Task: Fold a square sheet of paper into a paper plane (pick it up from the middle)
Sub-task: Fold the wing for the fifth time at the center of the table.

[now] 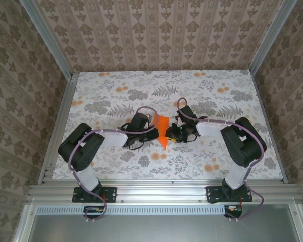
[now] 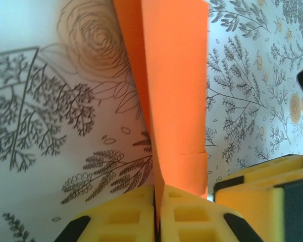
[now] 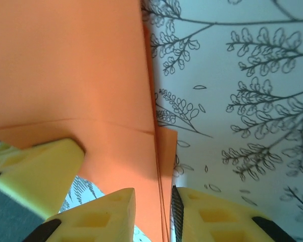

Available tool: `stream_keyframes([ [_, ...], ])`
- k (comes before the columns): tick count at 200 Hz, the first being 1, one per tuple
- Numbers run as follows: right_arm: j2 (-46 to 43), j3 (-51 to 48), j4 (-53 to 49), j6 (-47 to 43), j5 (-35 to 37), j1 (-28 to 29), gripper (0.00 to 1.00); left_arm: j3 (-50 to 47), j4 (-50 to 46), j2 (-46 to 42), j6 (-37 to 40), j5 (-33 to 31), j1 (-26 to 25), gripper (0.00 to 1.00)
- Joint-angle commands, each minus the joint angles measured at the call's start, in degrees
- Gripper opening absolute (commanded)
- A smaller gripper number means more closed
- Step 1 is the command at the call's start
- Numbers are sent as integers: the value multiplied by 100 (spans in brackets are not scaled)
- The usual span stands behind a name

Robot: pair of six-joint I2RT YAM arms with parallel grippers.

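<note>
The paper (image 1: 162, 131) lies with its broad face up near the middle of the table (image 1: 217, 101). It is folded into layers and narrows to a point toward 6 o'clock in the top view. The left gripper (image 1: 151, 127) meets it from 9 o'clock and the right gripper (image 1: 173, 133) from 3 o'clock.

In the left wrist view, the left gripper (image 2: 157, 214) is closed tight on the paper's (image 2: 174, 91) lower edge. Its yellow fingers (image 2: 121, 219) press together with only the thin orange layers between them. The paper runs toward 12 o'clock with a faint crease across it. A yellow finger of the right gripper (image 2: 257, 186) sits just beside it at 4 o'clock.

In the right wrist view, the right gripper (image 3: 154, 217) has its fingers (image 3: 212, 217) slightly apart, with the paper's (image 3: 70, 65) stacked edges running down between them. Whether they pinch the paper or merely flank it, I cannot tell. A left finger (image 3: 35, 174) touches the paper at 8 o'clock.
</note>
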Motion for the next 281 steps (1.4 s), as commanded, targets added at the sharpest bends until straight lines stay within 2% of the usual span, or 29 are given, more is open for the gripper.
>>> stream_keyframes([
  [1,-411,-45,-216,-595,241,-71,28,333,-458,65,1135,71,81,7],
  [30,-420,-47,-150,-896,238,-66,25,664,-991,96,2107,604,221,6],
  [62,37,201,-35,-933,184,-119,19,878,-1158,288,2654,1086,371,4],
  [111,475,696,-12,-1113,-90,-326,17,1262,-1327,656,3042,1653,462,3],
  [160,744,793,-63,-1329,-361,-401,13,1565,-1437,902,3166,1692,488,2],
  [221,714,514,-110,-1398,-303,-406,13,1646,-1238,1032,2875,1639,545,6],
  [237,789,502,-163,-1365,-159,-426,13,1626,-1117,1047,2651,1634,541,10],
  [250,805,469,-147,-1280,-18,-423,13,1535,-882,1023,2361,1675,541,18],
  [270,794,332,-13,-978,178,-424,13,1226,-298,962,1743,1727,532,28],
  [281,797,271,48,-772,257,-427,13,1005,120,920,1395,1758,524,30],
])
